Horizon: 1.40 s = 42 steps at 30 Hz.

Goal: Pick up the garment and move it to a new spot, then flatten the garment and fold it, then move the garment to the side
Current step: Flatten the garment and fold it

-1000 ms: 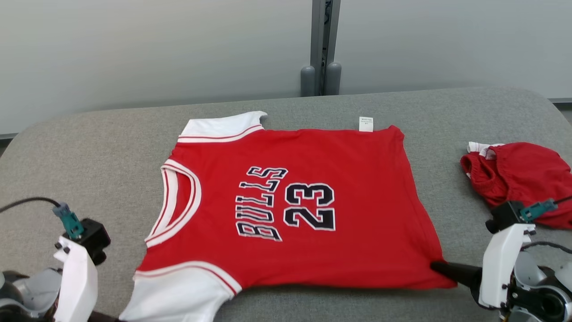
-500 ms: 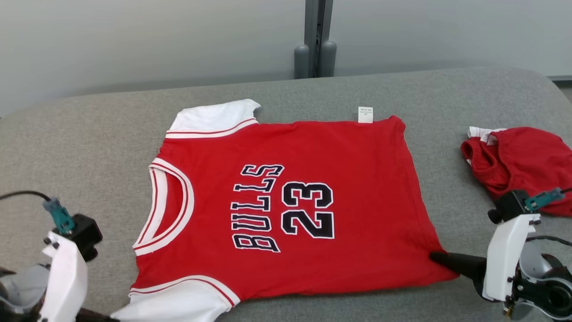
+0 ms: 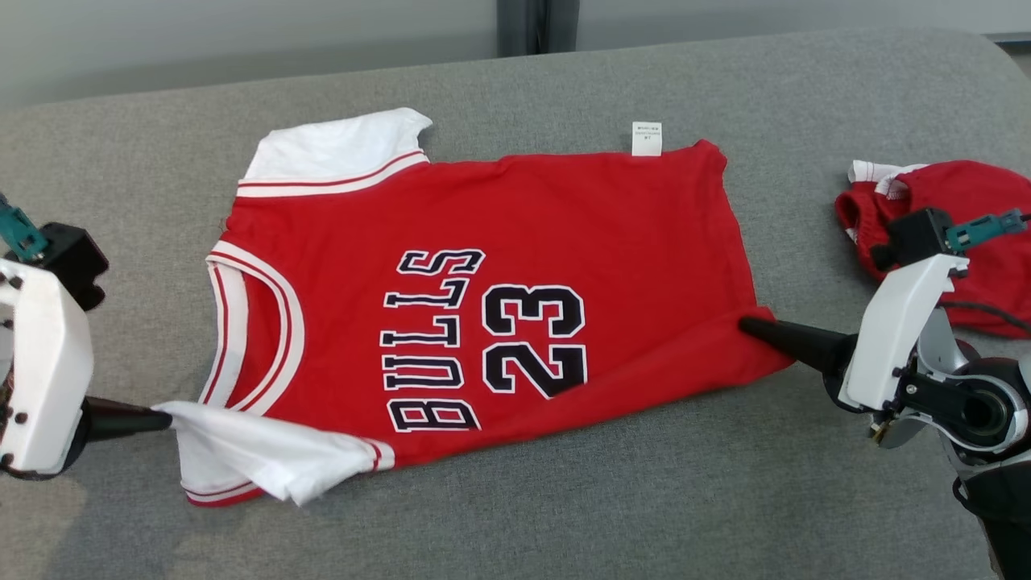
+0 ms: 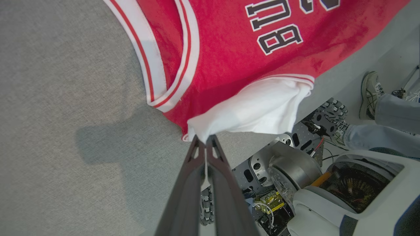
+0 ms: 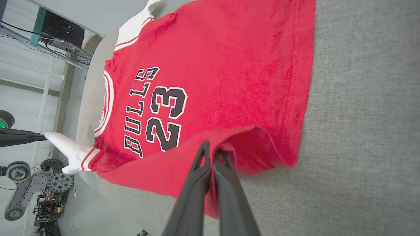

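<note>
Two grippers, both clamped on cloth, hold the near edge of the jersey (image 3: 515, 217), which lies face-up and mostly flat in the middle of the table (image 3: 564, 507), with its collar (image 3: 250, 330) toward your left. Your left gripper (image 3: 165, 419) pinches the white near sleeve (image 3: 266, 455), which is raised and curled off the surface. In the left wrist view the sleeve tip sits between the closed fingers (image 4: 192, 177). Your right gripper (image 3: 745, 325) pinches the near hem corner (image 3: 761, 358), where the red fabric bunches into a small ridge. A second red garment (image 3: 966, 201) lies apart at the far right. Judged from this layout, flattening is done and the lengthwise fold is beginning. The next move calls for lifting both ends evenly, carrying the near edge over the lettering (image 3: 483, 338) toward the far edge, and laying it down parallel before letting go. Watch that neither pinch slips and that the sleeve does not tuck crookedly under the fold.
</note>
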Motion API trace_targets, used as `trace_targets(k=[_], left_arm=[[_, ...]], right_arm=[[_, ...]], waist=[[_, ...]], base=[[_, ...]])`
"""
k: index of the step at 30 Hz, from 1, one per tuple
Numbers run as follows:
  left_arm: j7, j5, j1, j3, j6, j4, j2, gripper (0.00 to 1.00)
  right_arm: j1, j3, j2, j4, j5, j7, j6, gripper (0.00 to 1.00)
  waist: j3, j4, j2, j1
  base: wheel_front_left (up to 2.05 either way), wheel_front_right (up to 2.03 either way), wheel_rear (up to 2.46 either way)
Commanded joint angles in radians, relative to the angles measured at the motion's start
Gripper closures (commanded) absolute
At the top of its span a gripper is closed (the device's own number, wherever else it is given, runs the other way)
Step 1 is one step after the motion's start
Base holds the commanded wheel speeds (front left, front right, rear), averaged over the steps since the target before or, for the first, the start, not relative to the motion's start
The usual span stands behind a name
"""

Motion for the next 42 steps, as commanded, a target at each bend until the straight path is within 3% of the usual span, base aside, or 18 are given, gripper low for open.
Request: trace_targets(k=[1,15,27,28,29,30,42], left_arm=[[0.006,0.012,-0.018,0.007,-0.004,0.020,-0.004,1.00],[-0.038,0.057,-0.107,0.047,-0.043,0.206,-0.093,1.00],[-0.074,0.080,-0.125,0.051,-0.052,0.261,-0.130,1.00],[-0.080,0.084,-0.125,0.049,-0.052,0.263,-0.132,1.00],[-0.087,0.090,-0.124,0.048,-0.052,0.266,-0.134,0.57],[-0.094,0.091,-0.121,0.048,-0.052,0.268,-0.136,0.00],[-0.251,0.136,-0.070,0.042,-0.052,0.271,-0.164,0.00]], right_arm=[[-0.011,-0.022,0.012,0.011,-0.018,0.011,0.000,1.00],[0.006,-0.227,0.196,-0.034,-0.201,0.098,0.000,1.00],[0.023,-0.302,0.261,-0.084,-0.264,0.114,0.000,1.00],[0.022,-0.307,0.264,-0.084,-0.268,0.105,0.000,0.84],[0.022,-0.309,0.266,-0.082,-0.270,0.100,0.000,0.54],[0.024,-0.312,0.268,-0.079,-0.272,0.092,0.000,0.00],[0.059,-0.330,0.276,-0.083,-0.239,-0.034,0.000,0.00]], waist=[[0.026,-0.007,0.0000,0.0000],[0.095,-0.025,0.0000,0.0000],[0.111,-0.030,0.0000,0.0000],[0.109,-0.030,0.0000,0.0000],[0.106,-0.029,0.0000,0.0000],[0.102,-0.029,0.0000,0.0000],[0.007,-0.013,0.0000,0.0000]], base=[[0.00,0.00,0.00],[0.00,0.00,0.00],[0.00,0.00,0.00],[0.00,0.00,0.00],[0.00,0.00,0.00],[0.00,0.00,0.00],[0.00,0.00,0.00]])
